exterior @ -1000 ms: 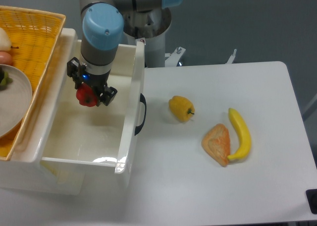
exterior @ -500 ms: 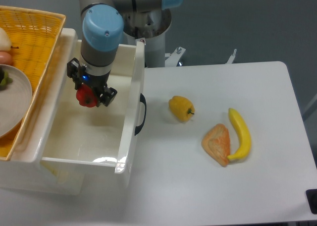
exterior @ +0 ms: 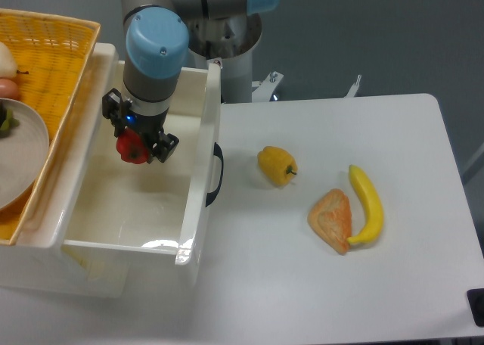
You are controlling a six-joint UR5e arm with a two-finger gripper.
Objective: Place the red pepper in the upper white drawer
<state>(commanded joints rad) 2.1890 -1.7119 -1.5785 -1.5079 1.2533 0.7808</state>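
Jaws closed on the red pepper (exterior: 132, 150), held by my gripper (exterior: 138, 150) above the open interior of the upper white drawer (exterior: 144, 209).

Item held: pepper, clamped between my fingers, clear of the drawer floor. Drawer: pulled out, black handle (exterior: 217, 175) facing the table (exterior: 340, 284). Left: yellow wicker basket (exterior: 53, 57) with a plate (exterior: 19, 163). On table, right: yellow pepper (exterior: 277, 166), pastry wedge (exterior: 333, 220) touching a banana (exterior: 367, 203).

You have two peppers: one red pepper (exterior: 133, 150) and one yellow pepper (exterior: 277, 166). You also have one banana (exterior: 367, 204), one pastry wedge (exterior: 332, 220), one upper white drawer (exterior: 198, 201), one wicker basket (exterior: 57, 57), one plate (exterior: 19, 163) and one arm (exterior: 155, 50).
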